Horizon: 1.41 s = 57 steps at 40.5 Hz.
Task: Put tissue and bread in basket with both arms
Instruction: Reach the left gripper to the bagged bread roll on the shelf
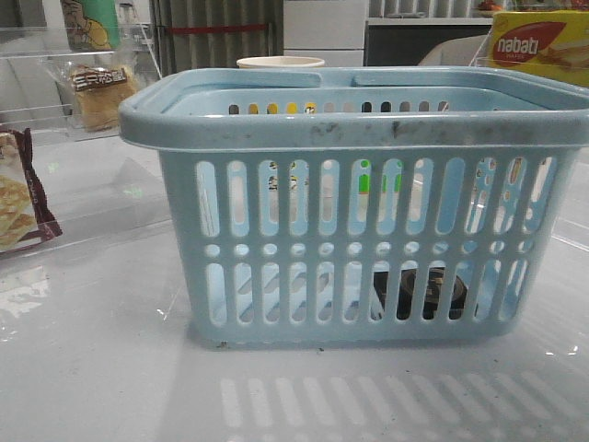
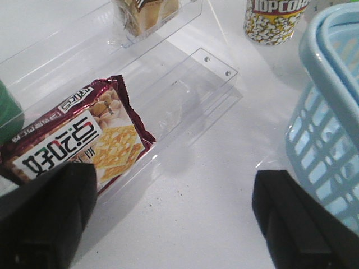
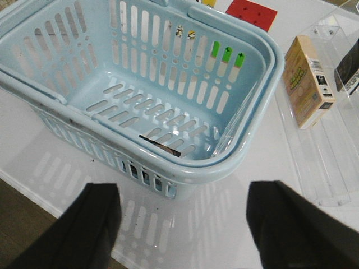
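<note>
The light-blue basket (image 1: 368,129) stands in the middle of the table and fills the front view. The tissue (image 1: 428,290), a low dark packet, lies inside it on the floor near the front right and shows through the slots. In the right wrist view only its dark edge (image 3: 161,145) shows, by the basket's near wall (image 3: 241,151). The bread (image 1: 97,92) lies in a clear shelf at the back left, and its lower part shows in the left wrist view (image 2: 148,14). My left gripper (image 2: 174,224) is open and empty over bare table between the cracker bag and the basket (image 2: 331,112). My right gripper (image 3: 188,230) is open and empty just outside the basket.
A maroon-edged cracker bag (image 2: 78,137) lies in a clear tray at the left, also in the front view (image 1: 18,198). A popcorn cup (image 2: 275,19) stands behind the basket. A yellow nabati box (image 1: 538,46) is at the back right. A small tan box (image 3: 305,81) lies in a clear shelf.
</note>
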Motion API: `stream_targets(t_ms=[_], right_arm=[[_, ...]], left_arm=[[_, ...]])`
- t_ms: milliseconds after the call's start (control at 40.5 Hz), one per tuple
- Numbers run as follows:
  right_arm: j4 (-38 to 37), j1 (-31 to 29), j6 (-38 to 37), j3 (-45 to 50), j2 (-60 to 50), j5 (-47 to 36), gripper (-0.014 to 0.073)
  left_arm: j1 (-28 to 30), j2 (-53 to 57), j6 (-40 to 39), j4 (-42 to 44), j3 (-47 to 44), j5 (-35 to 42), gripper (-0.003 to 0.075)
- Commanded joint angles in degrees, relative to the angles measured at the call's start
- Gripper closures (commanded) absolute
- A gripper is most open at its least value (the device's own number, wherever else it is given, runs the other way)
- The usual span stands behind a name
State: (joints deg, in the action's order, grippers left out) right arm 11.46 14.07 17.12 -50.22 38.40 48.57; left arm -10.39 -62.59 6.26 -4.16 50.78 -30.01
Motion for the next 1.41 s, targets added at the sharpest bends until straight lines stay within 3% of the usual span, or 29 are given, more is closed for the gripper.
stream_targets(t_ms=[0, 543, 987, 1135, 1209, 1382], right_arm=[[0.4, 0.0, 0.5, -1.4, -0.1, -3.6, 0.0026], [0.4, 0.0, 0.5, -1.4, -0.1, -3.5, 0.0026], [0.4, 0.0, 0.5, -1.4, -0.1, -3.4, 0.0026], [0.4, 0.0, 0.5, -1.4, -0.1, -3.4, 0.0026], [0.4, 0.0, 0.5, -1.4, -0.1, -3.4, 0.0026], [0.4, 0.0, 0.5, -1.4, -0.1, -3.4, 0.0026]], left_arm=[[-0.4, -6.2, -0.1, 2.5, 6.6, 5.3, 0.0097], [2.2, -35.0, -0.1, 11.5, 33.3, 6.9, 0.0099], [2.2, -44.9, -0.1, 11.6, 37.3, 20.8, 0.0099], [2.1, -46.6, -0.1, 11.6, 37.3, 22.4, 0.0099], [2.1, -46.8, -0.1, 11.6, 37.3, 22.4, 0.0122], [2.1, -46.8, -0.1, 11.6, 37.3, 23.0, 0.0269]])
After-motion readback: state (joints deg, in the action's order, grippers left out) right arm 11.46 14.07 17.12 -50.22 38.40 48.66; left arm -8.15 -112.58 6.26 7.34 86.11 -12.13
